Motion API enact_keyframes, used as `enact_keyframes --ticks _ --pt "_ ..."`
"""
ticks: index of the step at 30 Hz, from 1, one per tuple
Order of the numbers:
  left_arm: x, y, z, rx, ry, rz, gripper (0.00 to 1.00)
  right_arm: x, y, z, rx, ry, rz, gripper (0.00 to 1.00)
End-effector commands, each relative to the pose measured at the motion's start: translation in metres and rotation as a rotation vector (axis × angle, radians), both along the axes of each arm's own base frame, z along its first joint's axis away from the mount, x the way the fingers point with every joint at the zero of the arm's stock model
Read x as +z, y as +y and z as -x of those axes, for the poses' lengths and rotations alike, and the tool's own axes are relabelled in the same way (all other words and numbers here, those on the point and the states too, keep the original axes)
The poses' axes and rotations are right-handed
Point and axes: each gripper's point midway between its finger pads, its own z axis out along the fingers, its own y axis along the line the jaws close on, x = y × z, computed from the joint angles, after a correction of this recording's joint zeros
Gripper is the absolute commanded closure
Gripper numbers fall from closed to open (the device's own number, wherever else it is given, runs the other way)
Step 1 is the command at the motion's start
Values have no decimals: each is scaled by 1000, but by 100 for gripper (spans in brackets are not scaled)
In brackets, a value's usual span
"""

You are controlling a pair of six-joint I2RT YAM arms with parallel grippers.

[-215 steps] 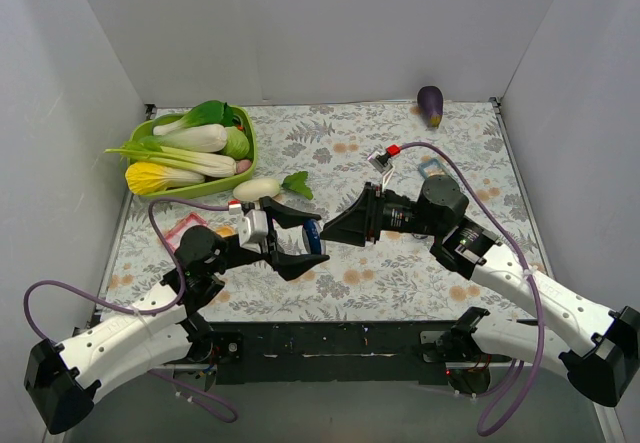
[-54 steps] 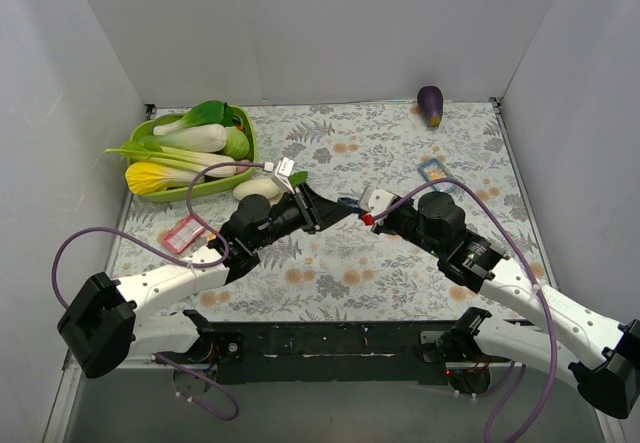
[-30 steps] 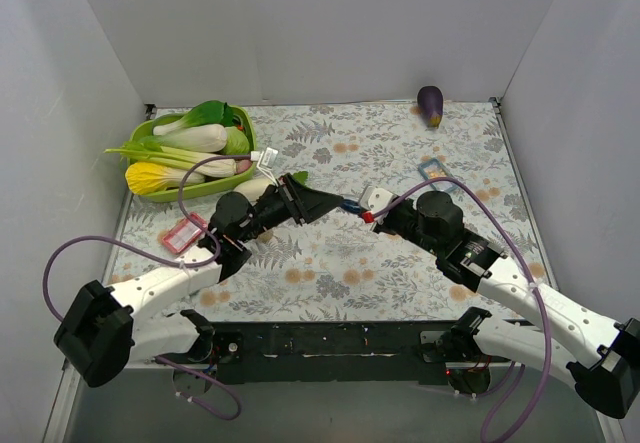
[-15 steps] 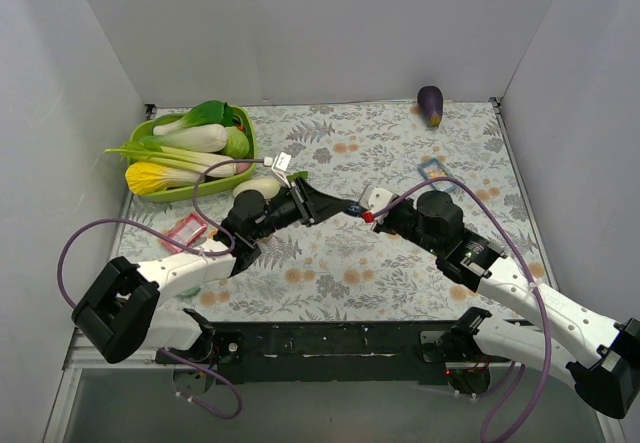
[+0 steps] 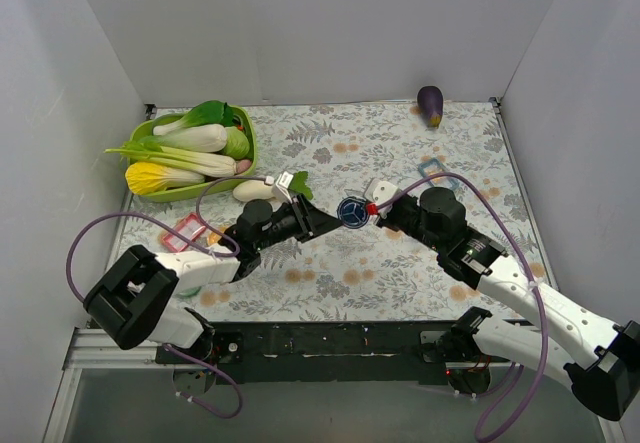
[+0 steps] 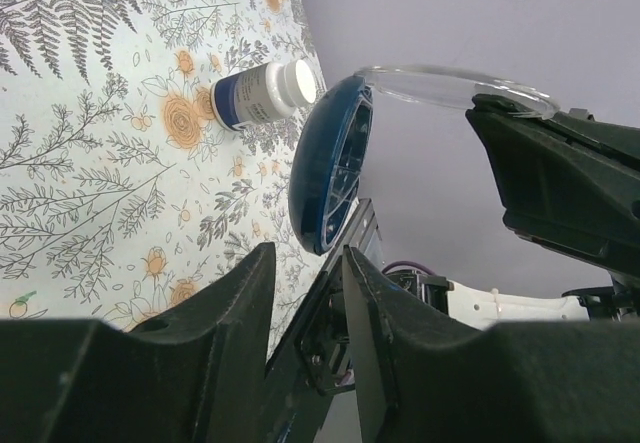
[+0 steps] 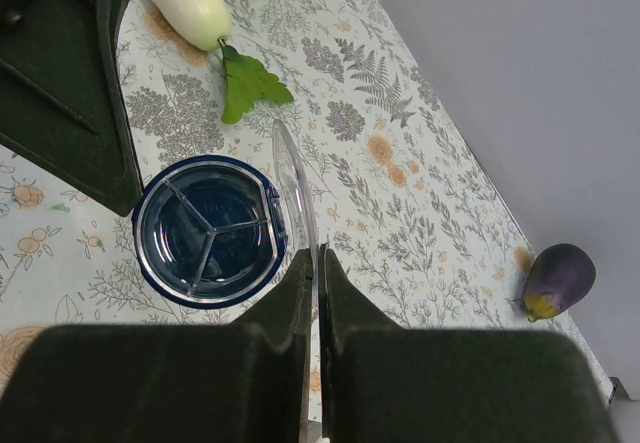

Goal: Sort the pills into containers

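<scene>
Blue round pill container [image 5: 351,211] sits mid-table [image 5: 400,133], between the two arms, open side up. The right wrist view shows a three-way divider inside [image 7: 230,253]. Cannot tell if its base rests on the floral cloth or is held just above it.

Left claw [image 5: 330,221] comes in from the left, jaws narrow. In the left wrist view [image 6: 310,258] the container's rim [image 6: 330,163] runs down only to the fingertips, which are apart, so it does not look pinched on the container's wall. The right wrist view shows the same claw's tip touching the container's left rim.

Right claw [image 5: 368,208] comes in from the right, jaws closed on the clear lid [image 7: 292,188]. The lid is seen edge-on there, standing up along the container's right side and running into the claw [image 7: 312,263]. From the left wrist the lid [image 6: 450,83] shows as a thin clear disc at the container's far edge, swung away from the opening.

White pill bottle [image 6: 265,93] with a dark blue label stands upright on the table, just beyond the container.

Blue tray [image 5: 432,168] is behind the right arm. Pink tray [image 5: 186,231] is by the left arm, well left of the container.

Other items:
- Green basket [image 5: 247,153] of vegetables, far left.
- White radish [image 5: 255,190] and green leaf [image 5: 300,185], just in front of the basket.
- Eggplant [image 5: 430,105], back right.
</scene>
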Motion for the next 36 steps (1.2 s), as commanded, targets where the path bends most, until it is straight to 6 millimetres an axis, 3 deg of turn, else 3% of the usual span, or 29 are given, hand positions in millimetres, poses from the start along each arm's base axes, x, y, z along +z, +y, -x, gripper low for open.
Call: enact_keyframes --ticks 1,3,4,6,10,12,17,19,20,22,23,24,30,32,33,36 --pt "28 2 -6 2 -77 21 66 23 4 -7 -3 -50 -61 99" --pt "37 5 -2 -14 -94 24 59 18 1 -12 -19 -49 -45 99" --pt "51 9 0 -14 -146 29 56 16 1 -14 -25 -46 -40 99" --pt "53 15 4 -4 -143 -15 48 3 -2 -22 -42 -20 -17 99" --pt "72 43 1 108 -210 -112 28 -21 -5 -37 -52 34 -10 99" --pt "82 59 6 148 -249 -158 22 -43 -3 -40 -30 86 7 99" --pt "100 88 16 229 -307 -197 17 -84 -2 -59 -13 165 17 99" --pt "113 97 23 253 -346 -164 17 -91 -1 -67 -11 176 14 99" --pt "101 100 27 250 -320 -184 16 -94 2 -72 1 167 11 99" --pt "105 109 33 277 -328 -153 16 -97 6 -74 62 134 12 99" --pt "95 111 36 279 -314 -161 16 -103 7 -72 93 130 22 99" --pt "94 113 38 282 -314 -155 16 -97 14 -69 168 71 24 99" --pt "82 127 50 306 -308 -151 15 -111 37 -49 482 6 64 99" --pt "82 131 53 311 -311 -157 14 -126 41 -49 556 -6 116 99" --pt "82 132 54 312 -312 -161 14 -122 46 -52 591 -31 120 99" --pt "80 137 58 318 -318 -183 13 -134 52 -60 653 -33 166 99"
